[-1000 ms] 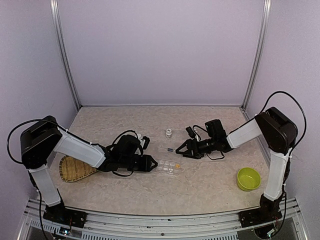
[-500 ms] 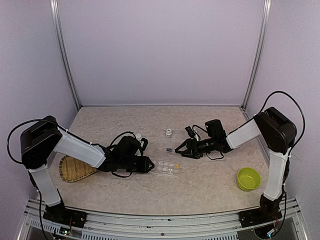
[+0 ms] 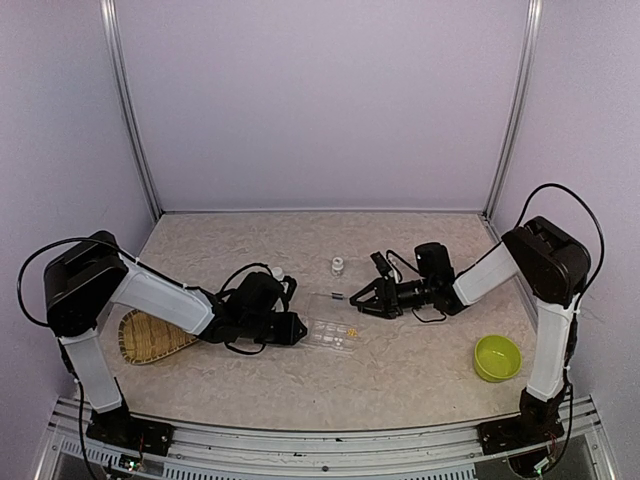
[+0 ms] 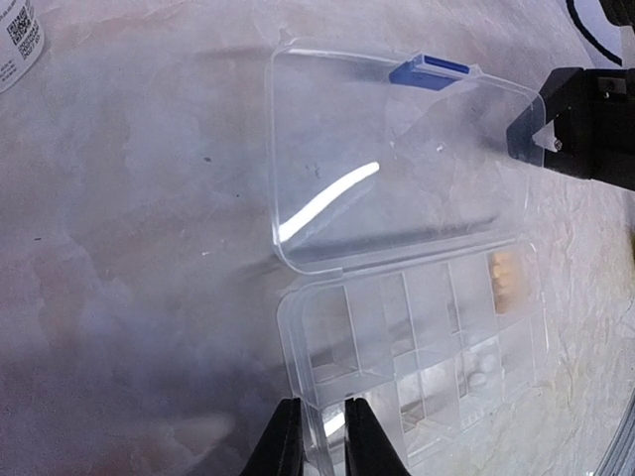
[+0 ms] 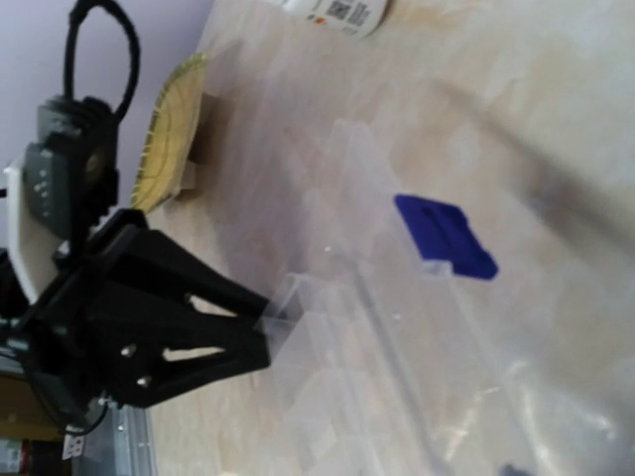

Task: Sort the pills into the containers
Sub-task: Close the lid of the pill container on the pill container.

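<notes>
The container is a flat clear compartment box lying mid-table, its hinged lid folded open flat with a blue latch at the far edge. Several orange-yellow pills sit in one compartment, also seen from above; pale pieces lie in another. My left gripper is closing on the container's near end wall, one finger on each side; from above it sits at the box's left end. My right gripper hovers open at the lid's far edge, touching nothing that I can see.
A woven bamboo tray lies at the left beside the left arm. A small white bottle stands behind the box, and another labelled bottle is near the left wrist. A lime-green bowl sits at the right front.
The left jaws have narrowed onto the box's end wall and the left gripper has drawn slightly left. The right gripper has edged a little toward the lid.
</notes>
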`<state>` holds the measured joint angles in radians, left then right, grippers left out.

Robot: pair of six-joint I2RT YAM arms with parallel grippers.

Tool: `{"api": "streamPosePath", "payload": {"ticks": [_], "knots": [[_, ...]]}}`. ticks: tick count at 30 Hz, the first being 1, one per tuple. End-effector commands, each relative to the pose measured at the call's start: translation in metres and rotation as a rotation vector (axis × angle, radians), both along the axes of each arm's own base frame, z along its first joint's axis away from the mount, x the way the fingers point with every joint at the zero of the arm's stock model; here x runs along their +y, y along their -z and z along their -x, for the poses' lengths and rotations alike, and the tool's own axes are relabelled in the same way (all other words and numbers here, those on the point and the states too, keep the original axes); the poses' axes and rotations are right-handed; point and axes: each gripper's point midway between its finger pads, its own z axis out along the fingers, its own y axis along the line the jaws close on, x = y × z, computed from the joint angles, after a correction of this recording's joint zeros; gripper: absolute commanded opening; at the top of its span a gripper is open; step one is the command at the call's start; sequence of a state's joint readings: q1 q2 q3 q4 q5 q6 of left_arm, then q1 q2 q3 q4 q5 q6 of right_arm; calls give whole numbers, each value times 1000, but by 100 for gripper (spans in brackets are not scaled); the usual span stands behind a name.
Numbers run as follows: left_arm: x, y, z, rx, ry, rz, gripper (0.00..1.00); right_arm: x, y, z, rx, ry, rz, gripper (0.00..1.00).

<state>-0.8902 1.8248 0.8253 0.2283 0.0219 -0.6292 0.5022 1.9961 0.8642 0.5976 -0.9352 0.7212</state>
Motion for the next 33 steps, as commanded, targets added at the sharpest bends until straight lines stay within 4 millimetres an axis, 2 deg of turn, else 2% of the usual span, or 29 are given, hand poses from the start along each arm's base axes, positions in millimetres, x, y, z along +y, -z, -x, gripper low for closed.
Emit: {"api": "streamPosePath", "payload": {"ticks": [1, 12, 17, 24, 30, 33], "knots": [[-3, 4, -1, 6, -1, -18, 15, 5, -25, 11, -50, -50, -78, 77], [-5, 2, -4, 4, -6, -33, 11, 8, -40, 25, -61, -116, -147, 75], [-5, 0, -6, 0, -10, -38, 10, 11, -34, 32, -57, -145, -129, 73], [-5, 0, -7, -3, -10, -46, 10, 10, -22, 26, -82, -126, -71, 57], [-4, 1, -7, -3, -10, -52, 10, 8, -20, 17, -183, -89, 17, 54], [-4, 0, -7, -3, -10, -52, 10, 10, -17, 14, -265, -82, 81, 47]]}}
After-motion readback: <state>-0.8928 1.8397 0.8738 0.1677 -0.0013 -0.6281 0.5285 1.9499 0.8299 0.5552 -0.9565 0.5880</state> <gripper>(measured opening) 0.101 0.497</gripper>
